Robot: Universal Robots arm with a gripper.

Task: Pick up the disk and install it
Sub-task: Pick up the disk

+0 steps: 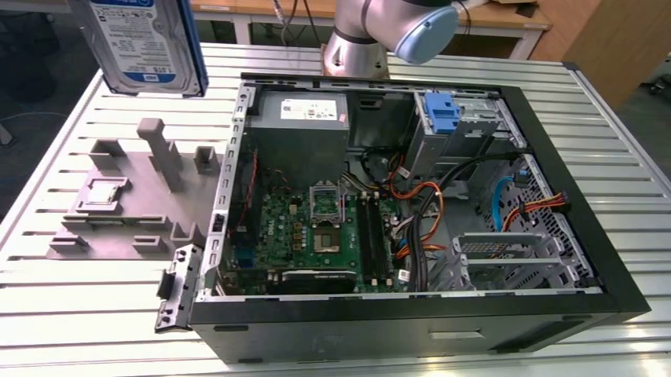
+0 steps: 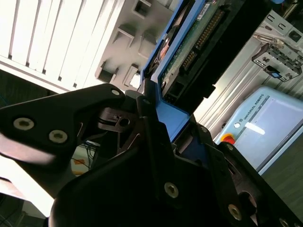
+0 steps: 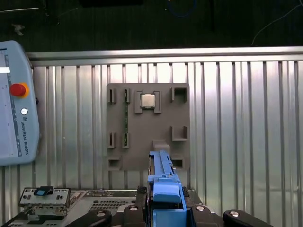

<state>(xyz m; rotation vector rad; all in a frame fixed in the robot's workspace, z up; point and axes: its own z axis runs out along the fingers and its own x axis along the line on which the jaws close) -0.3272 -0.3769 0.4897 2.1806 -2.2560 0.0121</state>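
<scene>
Gripper: jaws closed tight on the blue bracket edge of the disk. Disk: held on edge between the jaws, aloft over the grey fixture tray, left of the open computer case in the exterior view.

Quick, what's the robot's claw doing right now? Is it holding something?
The gripper is closed, holding the disk by its blue-edged side.

An open computer case sits beside a grey fixture — both on the slatted table.
</scene>
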